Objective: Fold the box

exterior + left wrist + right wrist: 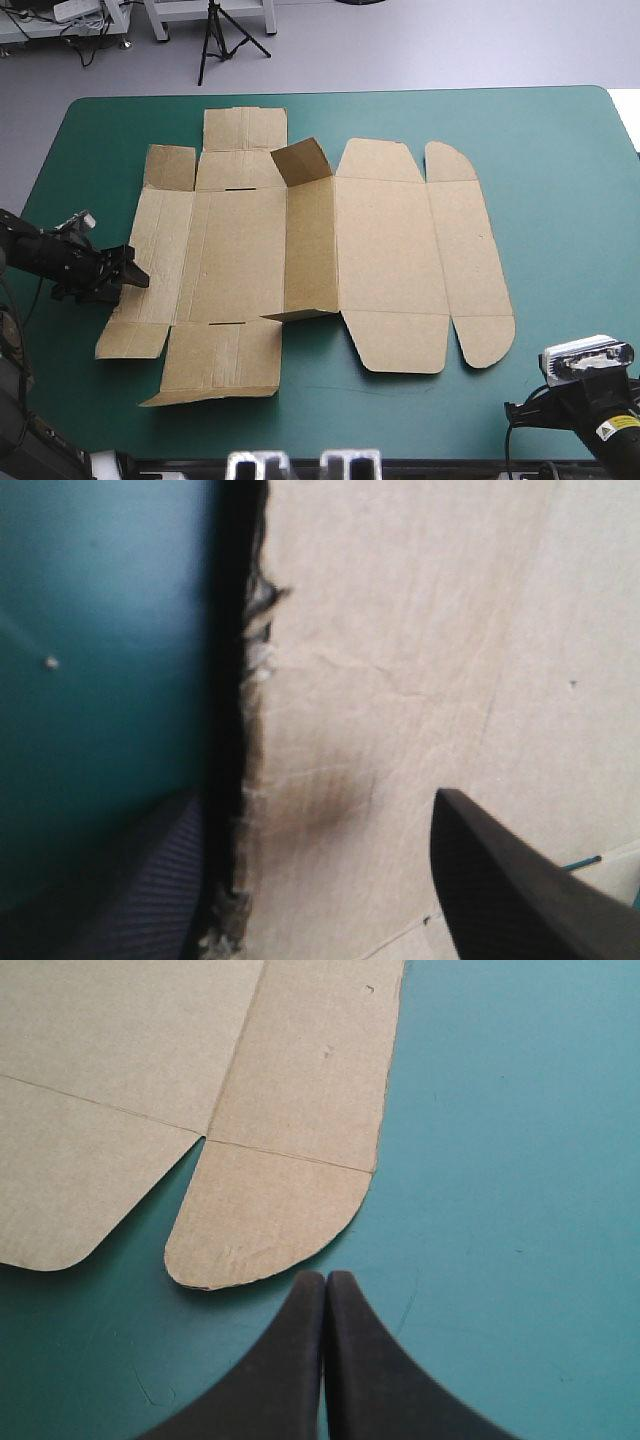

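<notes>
The box [385, 250] lies as a cut sheet of brown board on the middle of the teal-green cover [560, 180], with its long side across the table. Almost all of it is flat. Only one small flap [300, 162] near the far edge stands up, and the narrow panel under it seems to rise a little from the cover, but I cannot tell this for sure. The left gripper [138, 273] is low at the left edge of the box, about halfway along this edge. In the left wrist view its black fingers [510, 890] stand well apart. The ragged edge of the board runs between them, so that one finger is over the board and the other is on the side of the bare cover. They do not press the sheet. The right gripper [325, 1282] is at the near right corner of the table. Its two fingers are closed together in one point and hold nothing. It is over bare cover, and the rounded flap [270, 1220] at the near right corner of the box lies just ahead of the tip.
</notes>
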You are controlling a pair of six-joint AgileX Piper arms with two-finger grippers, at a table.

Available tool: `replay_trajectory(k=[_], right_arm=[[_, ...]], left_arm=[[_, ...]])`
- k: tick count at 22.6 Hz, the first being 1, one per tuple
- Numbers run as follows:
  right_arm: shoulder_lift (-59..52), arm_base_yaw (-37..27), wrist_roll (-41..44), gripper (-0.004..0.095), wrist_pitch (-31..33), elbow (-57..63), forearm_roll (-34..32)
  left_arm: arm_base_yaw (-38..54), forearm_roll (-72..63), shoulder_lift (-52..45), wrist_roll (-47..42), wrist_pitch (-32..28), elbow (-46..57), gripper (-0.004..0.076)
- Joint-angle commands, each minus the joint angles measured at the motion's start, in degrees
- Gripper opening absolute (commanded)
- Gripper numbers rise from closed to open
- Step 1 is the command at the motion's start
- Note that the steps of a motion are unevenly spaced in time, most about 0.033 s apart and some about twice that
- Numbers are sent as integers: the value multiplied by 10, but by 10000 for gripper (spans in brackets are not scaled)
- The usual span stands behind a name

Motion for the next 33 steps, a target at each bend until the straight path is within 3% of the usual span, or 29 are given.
replay_trajectory(k=[1,9,12,16,17,21,26,29,33], right_arm=[[5,2,1,-17,-30,-13,9],[5,2,1,-17,-30,-13,9],[5,2,1,-17,-30,-13,9],[5,2,1,-17,-30,-13,10],[5,2,1,-17,-30,-13,10],[5,2,1,-17,-27,-13,10],[5,2,1,-18,-26,-13,10],[5,2,1,-18,-25,-13,13],[5,2,1,-18,-25,-13,16]], left_arm=[[-14,-53,-2,14,48,-7,475],[-96,-52,-2,17,37,-6,466],[-99,-53,-2,17,47,-6,352],[-99,-57,-2,11,52,-6,22],[-99,-61,-2,12,52,-6,-3],[-99,-84,-9,15,52,-37,-8],[-136,-44,-76,87,52,-183,-8],[-205,16,-105,162,49,-262,-8],[-317,175,-109,166,23,-323,-8]])
